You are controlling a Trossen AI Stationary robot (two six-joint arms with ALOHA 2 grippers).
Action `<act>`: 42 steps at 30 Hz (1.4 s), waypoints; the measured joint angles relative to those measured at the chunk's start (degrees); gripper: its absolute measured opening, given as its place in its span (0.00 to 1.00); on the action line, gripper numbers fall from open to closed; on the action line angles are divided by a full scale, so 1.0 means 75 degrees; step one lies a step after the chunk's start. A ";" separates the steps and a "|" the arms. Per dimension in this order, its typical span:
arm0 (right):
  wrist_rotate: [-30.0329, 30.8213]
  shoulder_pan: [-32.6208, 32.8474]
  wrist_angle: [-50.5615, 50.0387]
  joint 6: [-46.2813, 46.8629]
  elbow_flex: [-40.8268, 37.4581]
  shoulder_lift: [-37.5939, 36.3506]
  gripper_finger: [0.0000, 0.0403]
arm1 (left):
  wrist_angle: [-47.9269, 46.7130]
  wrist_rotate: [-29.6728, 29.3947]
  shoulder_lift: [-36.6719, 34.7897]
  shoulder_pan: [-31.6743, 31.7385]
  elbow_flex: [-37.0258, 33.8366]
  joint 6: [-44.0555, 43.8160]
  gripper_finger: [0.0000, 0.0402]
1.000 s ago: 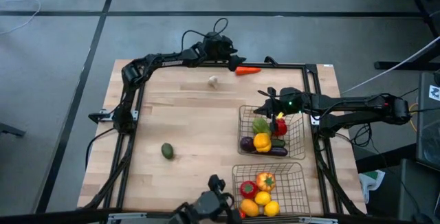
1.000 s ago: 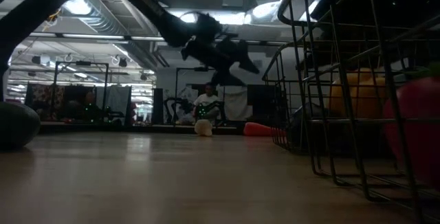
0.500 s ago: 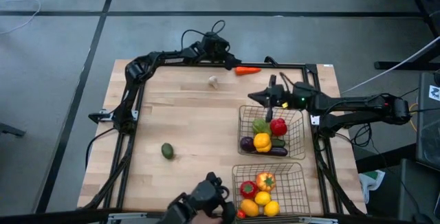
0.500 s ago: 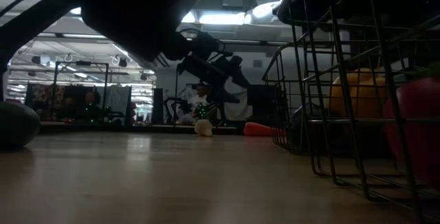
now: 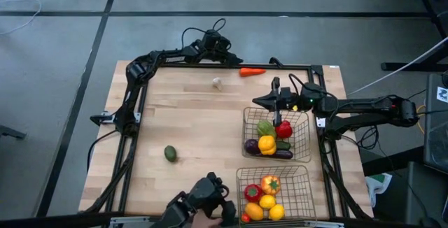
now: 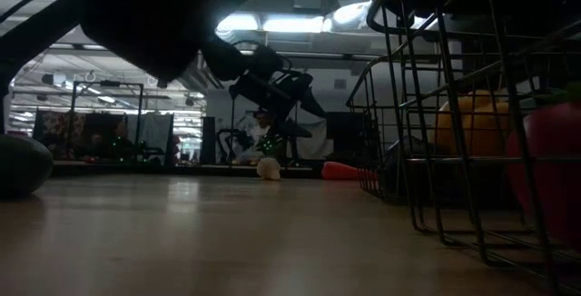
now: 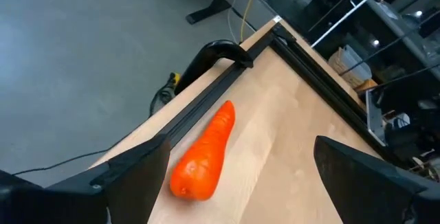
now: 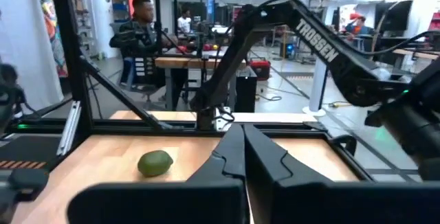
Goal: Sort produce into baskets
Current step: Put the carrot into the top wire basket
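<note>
Here the orange carrot (image 7: 204, 157), tapered and smooth, lies along the table's far edge. The left gripper (image 7: 237, 183) hovers above it, fingers spread wide, holding nothing.

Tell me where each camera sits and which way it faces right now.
High: overhead, straight down on table, both arms.
Low: tabletop height, across to garlic, carrot, basket.
Left wrist: behind open left claw, facing carrot.
Right wrist: behind shut right claw, facing avocado.
Shared: carrot in high, low, left wrist.
</note>
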 joint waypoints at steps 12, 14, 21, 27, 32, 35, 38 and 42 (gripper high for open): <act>0.0614 -0.0029 -0.0716 0.0166 0.0378 0.0015 0.20 | -0.2004 -0.0007 -0.1108 -0.0003 0.0000 0.1546 0.89; 0.1020 -0.0168 -0.1616 0.0184 0.0813 0.0053 0.30 | -0.2426 -0.0012 -0.1268 -0.0023 0.0000 0.1716 0.89; 0.1622 -0.1445 -0.5605 0.0105 0.3252 0.0800 0.56 | -0.3637 -0.0036 -0.1656 -0.0073 0.0000 0.2126 0.89; 0.0586 -0.3111 -0.7960 -0.0861 0.5201 0.2393 0.60 | -0.3858 -0.0033 -0.1859 -0.0175 0.0000 0.2308 0.89; -0.0493 -0.4129 -0.9520 -0.1592 0.6681 0.4040 0.60 | -0.3952 -0.0039 -0.1881 -0.0278 0.0000 0.2366 0.89; -0.0676 -0.4502 -1.0391 -0.2083 0.7591 0.5069 0.60 | -0.3959 -0.0039 -0.1881 -0.0352 0.0000 0.2523 0.89; -0.0673 -0.4719 -1.1242 -0.2576 0.8522 0.6060 0.60 | -0.3970 -0.0042 -0.1881 -0.0427 0.0000 0.2597 0.89; -0.0670 -0.4861 -1.2163 -0.3132 0.9654 0.7232 0.60 | -0.3974 -0.0043 -0.1881 -0.0510 0.0000 0.2754 0.89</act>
